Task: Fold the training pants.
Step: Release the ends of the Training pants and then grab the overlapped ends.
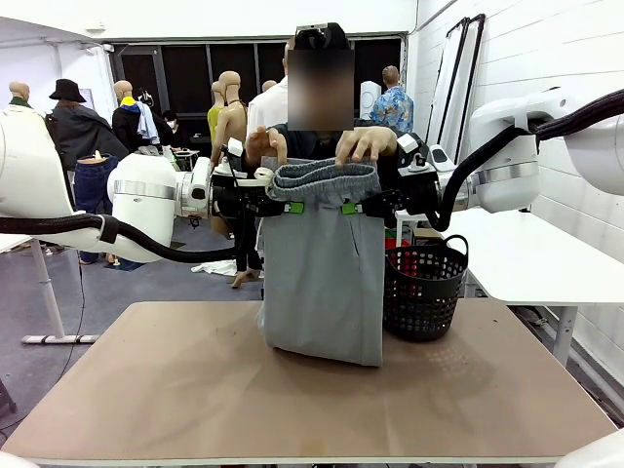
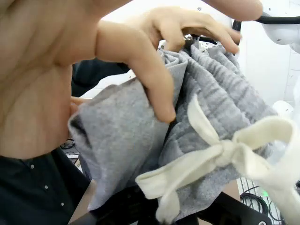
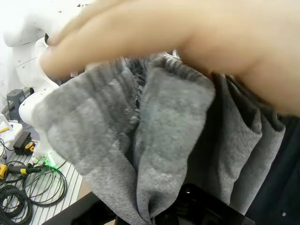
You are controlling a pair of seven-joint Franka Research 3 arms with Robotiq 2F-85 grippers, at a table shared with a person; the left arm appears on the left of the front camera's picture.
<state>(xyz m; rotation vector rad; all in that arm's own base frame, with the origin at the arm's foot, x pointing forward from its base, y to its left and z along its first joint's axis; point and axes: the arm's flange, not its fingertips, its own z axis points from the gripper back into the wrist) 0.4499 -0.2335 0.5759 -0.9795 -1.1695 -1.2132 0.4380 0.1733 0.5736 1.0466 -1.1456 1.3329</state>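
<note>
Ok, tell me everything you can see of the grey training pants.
The training pants are light grey soft jersey, hanging upright. The gathered waistband is on top, its white drawstring tied in a bow. The left gripper and right gripper pinch them just below it; a person's hand grips the waistband. The lower end rests on the table, beside the black basket.

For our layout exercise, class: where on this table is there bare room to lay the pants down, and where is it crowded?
Bare: table left of and in front of the training pants. Crowded: far right, by the basket.
</note>
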